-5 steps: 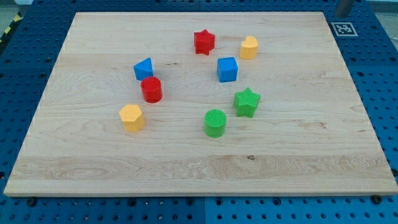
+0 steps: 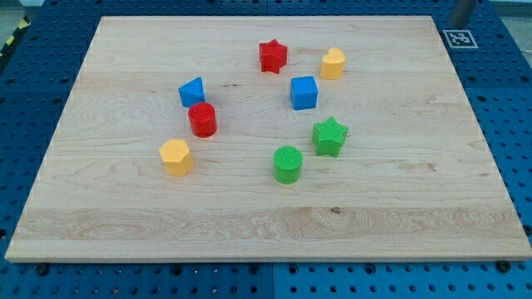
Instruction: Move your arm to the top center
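Note:
My tip [image 2: 457,21] shows at the view's top right edge, just off the wooden board's [image 2: 266,216] corner and far right of all blocks. A red star [image 2: 272,56] and a yellow heart-like block [image 2: 332,63] lie near the top middle. A blue cube [image 2: 304,92] sits below them. A blue block [image 2: 192,91] touches a red cylinder [image 2: 202,120] at the left of centre. A yellow hexagon [image 2: 176,156] lies lower left. A green cylinder [image 2: 288,164] and a green star [image 2: 329,136] lie at the lower middle.
A black-and-white marker tag [image 2: 458,38] sits beside the board's top right corner. A blue perforated table [image 2: 507,100] surrounds the board.

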### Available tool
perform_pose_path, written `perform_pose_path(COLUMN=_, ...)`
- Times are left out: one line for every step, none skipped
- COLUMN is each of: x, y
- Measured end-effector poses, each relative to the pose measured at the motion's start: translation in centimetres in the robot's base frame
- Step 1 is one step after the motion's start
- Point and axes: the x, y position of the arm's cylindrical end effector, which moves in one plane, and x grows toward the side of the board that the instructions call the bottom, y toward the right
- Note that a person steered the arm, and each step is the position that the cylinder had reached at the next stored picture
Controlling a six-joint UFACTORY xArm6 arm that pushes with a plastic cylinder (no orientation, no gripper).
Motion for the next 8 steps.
perform_pose_path(x=-0.3, y=0.0)
perform_pose_path(x=-0.4, y=-0.2)
perform_pose_path(x=-0.4, y=-1.9)
perform_pose_path(x=-0.4, y=-2.9)
perform_pose_path(x=-0.4, y=-2.9)
perform_pose_path(x=0.3, y=-5.4)
perform_pose_path(x=1.4, y=-14.5)
perform_pose_path(x=2.3, y=-23.4)
